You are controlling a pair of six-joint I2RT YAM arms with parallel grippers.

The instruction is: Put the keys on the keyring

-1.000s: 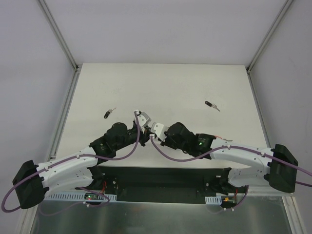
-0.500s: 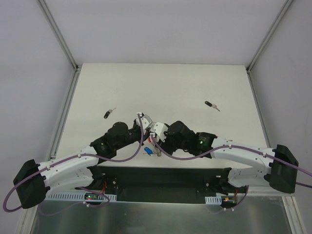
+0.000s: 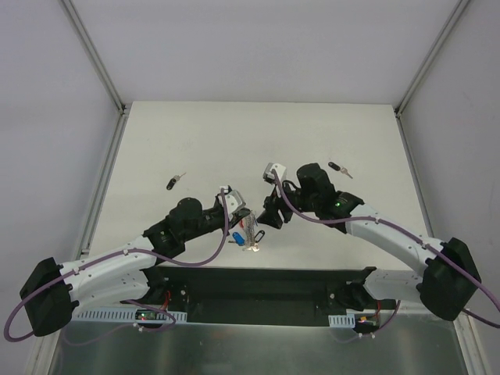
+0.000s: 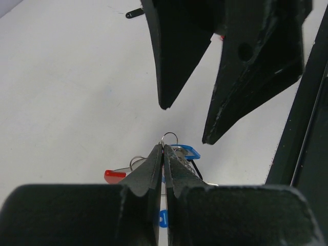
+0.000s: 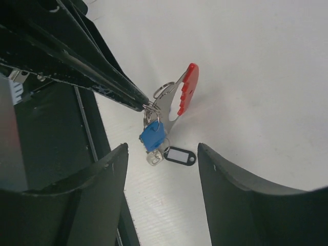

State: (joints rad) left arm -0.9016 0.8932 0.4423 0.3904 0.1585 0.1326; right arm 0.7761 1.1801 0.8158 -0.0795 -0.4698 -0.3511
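The left gripper (image 4: 163, 147) is pressing its fingers fully together on the silver ring (image 4: 170, 137) of the keyring (image 5: 174, 105), holding it at the near middle of the table (image 3: 258, 141). In the right wrist view, the keyring's curved red band (image 5: 187, 94) is standing out from that pinch toward 1 o'clock. The blue-headed key (image 5: 152, 137) is hanging on the metal links at 6 o'clock, just below the closed fingertips. A black-framed tag (image 5: 179, 156) is showing beside the key at 5 o'clock; whether it is hanging or lying on the table cannot be told.

The right gripper (image 4: 185, 122) is hovering with its jaws wide apart and nothing between them. It is sitting near the left fingertips without touching them, at about 2 o'clock from them in the overhead view.

Farther out, one black-headed key (image 3: 173, 183) is lying on the table at 10 o'clock from the left gripper. Another black key (image 3: 338, 168) is lying at 2 o'clock from the right gripper. Both are well apart from the keyring.
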